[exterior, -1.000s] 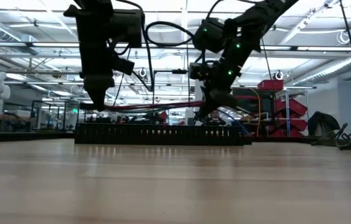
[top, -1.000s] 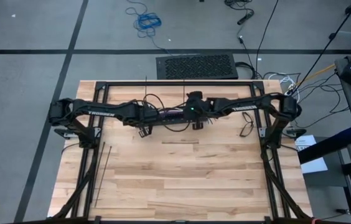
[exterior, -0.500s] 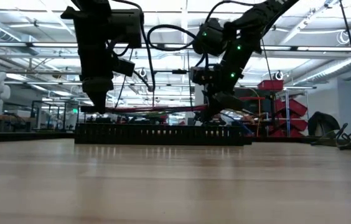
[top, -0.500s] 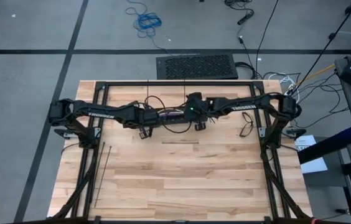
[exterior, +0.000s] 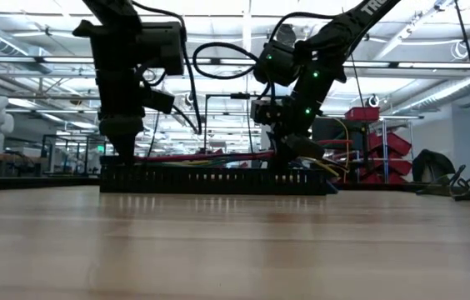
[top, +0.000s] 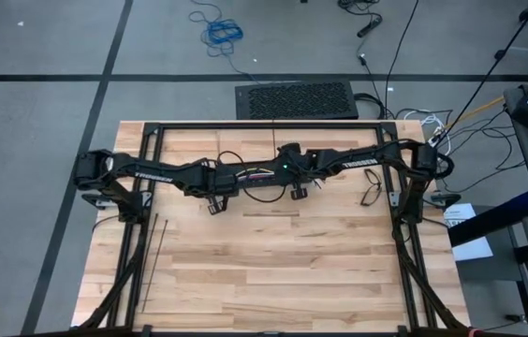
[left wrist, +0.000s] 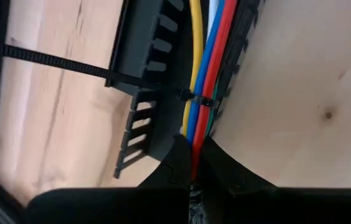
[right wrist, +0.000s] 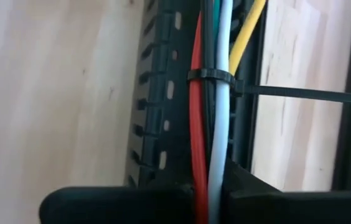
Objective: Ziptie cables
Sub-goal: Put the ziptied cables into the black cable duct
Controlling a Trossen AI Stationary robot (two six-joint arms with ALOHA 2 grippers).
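Black zipties already cinch the cables at both ends; left gripper and right gripper, clamped on them toward 12 o'clock, are seemingly laying the bundle into the slotted channel.

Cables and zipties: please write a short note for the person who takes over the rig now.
Left gripper: shut on the cables, over the slotted channel at the table's far side.
Right gripper: shut on the same bundle, at its other end.
Cables: stretched between both grippers, low along the channel.
Done: two zipties are already closed around the bundle, one near each gripper, their long tails sticking out sideways.
Spare zipties lie on the table near the left arm's base.
Left, as a guess: set the bundle down and let go.
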